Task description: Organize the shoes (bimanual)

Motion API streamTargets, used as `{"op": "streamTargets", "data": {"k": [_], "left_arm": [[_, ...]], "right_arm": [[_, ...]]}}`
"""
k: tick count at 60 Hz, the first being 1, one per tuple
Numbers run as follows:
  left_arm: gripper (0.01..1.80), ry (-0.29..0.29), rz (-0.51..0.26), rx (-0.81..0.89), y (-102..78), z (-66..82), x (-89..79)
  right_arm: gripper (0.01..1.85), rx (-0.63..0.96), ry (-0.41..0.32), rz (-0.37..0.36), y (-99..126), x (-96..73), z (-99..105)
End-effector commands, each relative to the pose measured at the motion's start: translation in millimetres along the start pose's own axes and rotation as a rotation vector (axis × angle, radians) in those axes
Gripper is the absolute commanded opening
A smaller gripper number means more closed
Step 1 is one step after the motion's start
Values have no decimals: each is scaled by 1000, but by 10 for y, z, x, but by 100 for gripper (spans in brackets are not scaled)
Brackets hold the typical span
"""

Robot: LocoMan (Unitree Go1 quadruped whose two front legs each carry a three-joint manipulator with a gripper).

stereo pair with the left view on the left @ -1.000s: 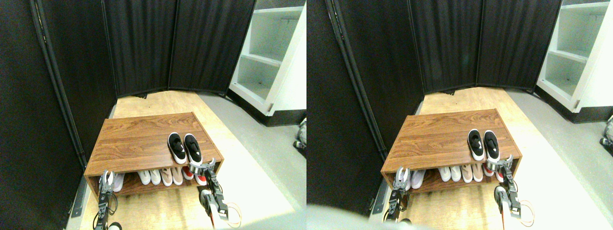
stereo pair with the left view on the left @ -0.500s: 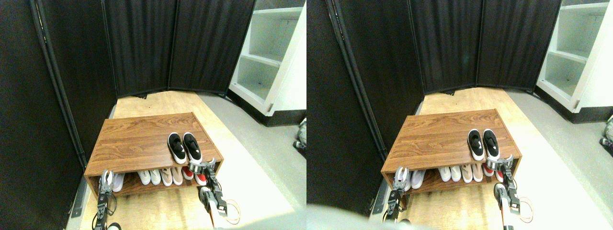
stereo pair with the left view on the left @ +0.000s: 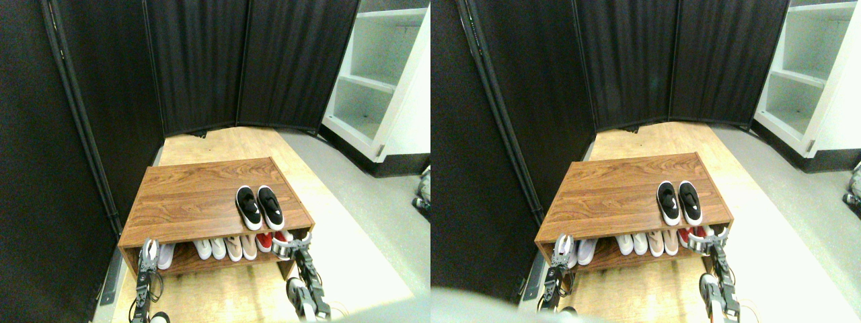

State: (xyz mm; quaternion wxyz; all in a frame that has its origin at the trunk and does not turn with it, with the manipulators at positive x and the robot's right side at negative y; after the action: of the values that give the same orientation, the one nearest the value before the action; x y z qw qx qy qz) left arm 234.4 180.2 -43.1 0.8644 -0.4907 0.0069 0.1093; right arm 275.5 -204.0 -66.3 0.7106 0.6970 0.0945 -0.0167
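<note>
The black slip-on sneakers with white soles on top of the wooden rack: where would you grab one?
Probably at the near end of the right black slip-on sneaker, coming from the front: it points toward the brown wooden shoe rack's front edge.

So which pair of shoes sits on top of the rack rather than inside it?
The black slip-on pair, side by side on the wooden rack top; the white, beige and red pairs sit on the shelf below.

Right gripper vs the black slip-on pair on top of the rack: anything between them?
Stereo pair view: only the wooden shoe rack's front edge separates the right gripper from the black white-soled slip-on sneakers above; red shoes sit beside the gripper.
</note>
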Motion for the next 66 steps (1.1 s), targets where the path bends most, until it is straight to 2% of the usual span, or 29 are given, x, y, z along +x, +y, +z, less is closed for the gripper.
{"op": "streamTargets", "data": {"k": [1, 9, 15, 17, 18, 20, 22, 23, 24, 25, 27, 28, 29, 34, 54, 58, 66], "left_arm": [[8, -14, -38, -14, -59, 10, 27], [9, -1, -42, -10, -60, 8, 37], [9, 0, -43, -11, -60, 5, 43], [9, 2, -44, -14, -61, 1, 42], [9, 2, -43, -16, -57, 1, 43], [9, 2, -42, -17, -56, 1, 43], [9, 1, -41, -16, -55, -1, 40], [9, 1, -41, -16, -55, -1, 40], [9, -2, -41, -15, -52, -2, 41], [9, -3, -40, -17, -48, -1, 42], [9, -4, -39, -18, -46, -1, 42], [9, -3, -35, -24, -41, 3, 44], [9, -3, -35, -25, -40, 4, 45], [9, -8, -39, -19, -40, 7, 47], [6, -14, -37, -19, -29, 33, 92], [7, -23, -36, -15, -29, 30, 101], [7, -37, -37, -11, -29, 33, 123]], "right_arm": [[131, -25, 7, 80, 237, -115, 16], [131, -53, 22, 129, 376, -288, 93], [130, -57, 1, 134, 467, -370, 150], [121, -86, -39, 141, 519, -389, 188], [109, -117, -75, 145, 536, -392, 202], [103, -129, -92, 145, 544, -392, 209], [76, -162, -155, 131, 577, -381, 239], [76, -162, -155, 131, 577, -381, 239], [50, -201, -207, 136, 601, -363, 260], [36, -220, -230, 144, 617, -346, 278], [28, -227, -241, 147, 625, -337, 285], [8, -248, -280, 142, 660, -302, 316], [5, -255, -287, 139, 669, -294, 324], [1, -309, -305, 151, 727, -215, 392], [1, -301, -341, 146, 818, 242, 649], [1, -279, -357, 105, 815, 319, 682], [1, -268, -367, 78, 730, 443, 734]]}}
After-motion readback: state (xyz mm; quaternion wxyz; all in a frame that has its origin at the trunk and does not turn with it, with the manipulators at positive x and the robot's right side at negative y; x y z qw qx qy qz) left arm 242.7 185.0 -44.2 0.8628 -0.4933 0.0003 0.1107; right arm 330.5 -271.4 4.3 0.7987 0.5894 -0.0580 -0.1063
